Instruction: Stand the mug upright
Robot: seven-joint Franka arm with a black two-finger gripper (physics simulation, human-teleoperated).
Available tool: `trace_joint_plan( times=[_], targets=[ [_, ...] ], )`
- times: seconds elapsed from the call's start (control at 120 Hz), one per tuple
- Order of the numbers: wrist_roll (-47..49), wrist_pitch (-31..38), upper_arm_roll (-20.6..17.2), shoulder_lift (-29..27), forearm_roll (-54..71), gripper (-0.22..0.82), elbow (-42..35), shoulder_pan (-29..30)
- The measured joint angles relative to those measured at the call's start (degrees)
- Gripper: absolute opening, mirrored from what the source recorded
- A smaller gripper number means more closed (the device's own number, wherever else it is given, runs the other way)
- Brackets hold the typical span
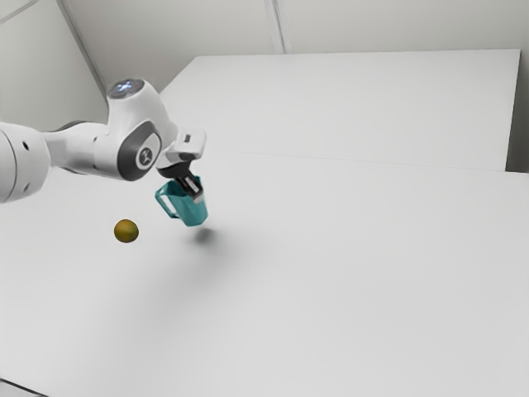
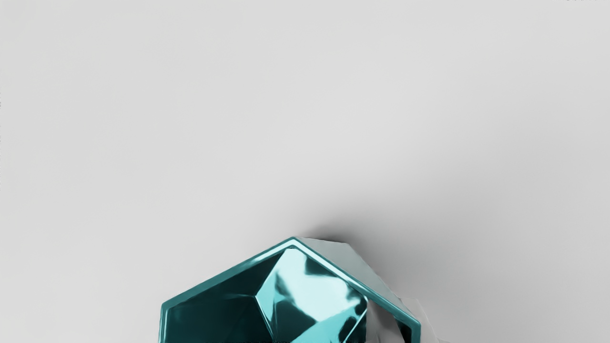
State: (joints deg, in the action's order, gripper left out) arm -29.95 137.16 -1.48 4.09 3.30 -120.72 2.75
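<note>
A small pale emblem (image 1: 145,155) marks a dark round cap (image 1: 127,162) on the white robot arm (image 1: 83,153), with a bluish-white mark (image 1: 126,87) on its upper cap (image 1: 114,93) (neither legible as words or numbers).

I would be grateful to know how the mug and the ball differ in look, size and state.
The mug is teal and angular, with a handle; the ball is brownish yellow and round. The mug looks larger than the ball. The gripper holds the mug above the table, while the ball sits free of it. Both are in the exterior view's left half.
</note>
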Motion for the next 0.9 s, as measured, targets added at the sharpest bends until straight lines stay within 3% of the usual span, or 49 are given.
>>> trace_joint_plan(
  times=[0.267,0.458,0.6,0.767,0.9],
  targets=[
    [9.50,4.97,0.03,0.41,-0.07,-0.16,-4.58,-0.27],
    [13.90,5.88,-0.01,0.42,-0.39,0.24,-6.37,-0.48],
    [16.29,6.12,-0.02,-0.16,-0.27,0.42,-6.27,-0.30],
    [17.98,-1.80,-0.11,-2.05,2.38,0.52,5.82,-1.29],
    [19.50,-19.58,-4.00,-2.59,3.51,0.56,25.20,1.21]
  ],
)
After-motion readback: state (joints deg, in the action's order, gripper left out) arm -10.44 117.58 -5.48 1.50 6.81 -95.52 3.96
